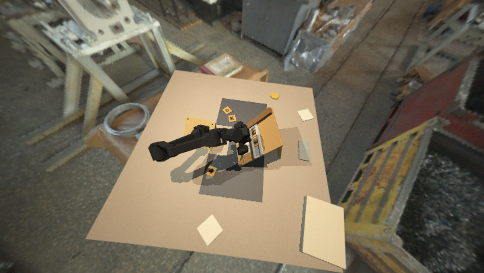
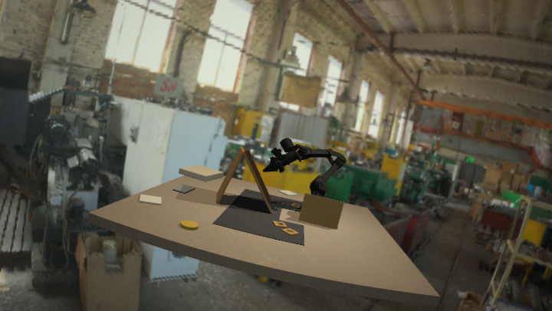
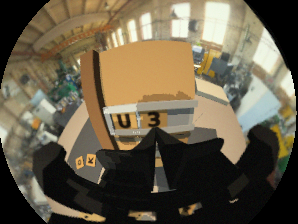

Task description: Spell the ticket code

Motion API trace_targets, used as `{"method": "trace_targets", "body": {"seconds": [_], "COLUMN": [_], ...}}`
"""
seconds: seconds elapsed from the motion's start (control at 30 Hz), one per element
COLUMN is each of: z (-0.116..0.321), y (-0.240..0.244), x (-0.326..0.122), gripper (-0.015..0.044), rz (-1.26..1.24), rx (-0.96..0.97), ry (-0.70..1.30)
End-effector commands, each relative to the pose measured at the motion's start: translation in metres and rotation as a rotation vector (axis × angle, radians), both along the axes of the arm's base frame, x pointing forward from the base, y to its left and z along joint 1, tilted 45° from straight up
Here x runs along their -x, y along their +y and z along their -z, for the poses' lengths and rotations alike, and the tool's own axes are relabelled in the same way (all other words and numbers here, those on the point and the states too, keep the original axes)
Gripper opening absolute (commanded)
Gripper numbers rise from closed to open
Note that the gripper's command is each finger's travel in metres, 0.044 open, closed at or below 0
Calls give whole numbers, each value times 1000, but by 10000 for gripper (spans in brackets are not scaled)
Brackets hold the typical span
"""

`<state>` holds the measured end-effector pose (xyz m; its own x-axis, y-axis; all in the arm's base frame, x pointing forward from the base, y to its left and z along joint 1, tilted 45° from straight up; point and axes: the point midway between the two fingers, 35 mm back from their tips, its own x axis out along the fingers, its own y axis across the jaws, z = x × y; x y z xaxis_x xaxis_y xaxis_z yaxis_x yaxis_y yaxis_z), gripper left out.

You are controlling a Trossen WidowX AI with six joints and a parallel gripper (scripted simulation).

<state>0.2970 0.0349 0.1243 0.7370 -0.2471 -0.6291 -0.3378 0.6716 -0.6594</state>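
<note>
The sloped board (image 1: 273, 130) (image 3: 145, 67) carries the pale letter rail (image 3: 172, 105). In the wrist view, a U tile (image 3: 123, 120) sits at the rail's left end with a 3 tile (image 3: 153, 119) to its right; the rail's right part is empty. Whether they touch is unclear. My gripper (image 2: 264, 170) (image 3: 154, 129) is shut and empty, its tips just below the 3 tile. The fingers hide the ticket's print. A round-character tile (image 1: 226, 109) (image 2: 290, 231) (image 3: 79, 162) and a K tile (image 1: 231, 118) (image 3: 90, 160) lie on the dark mat (image 1: 233, 189). Another tile (image 1: 211, 171), perhaps a 4, lies there too.
A yellow panel (image 1: 194, 124) (image 2: 320, 212) stands near the arm. A yellow disc (image 1: 274, 95) (image 2: 188, 224), a grey plate (image 1: 303, 150), a thick pale slab (image 1: 323, 230) and pale squares (image 1: 305, 114) (image 1: 210, 229) are on the counter. The board has a raised brown left edge (image 3: 91, 95).
</note>
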Motion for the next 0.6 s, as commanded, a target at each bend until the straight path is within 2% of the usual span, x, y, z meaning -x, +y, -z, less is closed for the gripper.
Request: {"method": "trace_targets", "body": {"seconds": [0.0,0.4,0.57], "z": [-3,-19,-23], "y": [-2,-11,-12], "x": [-8,-32,-35], "gripper": [0,0,0], "rz": [75,409,446], "rx": [14,191,224], "ry": [79,396,425]}}
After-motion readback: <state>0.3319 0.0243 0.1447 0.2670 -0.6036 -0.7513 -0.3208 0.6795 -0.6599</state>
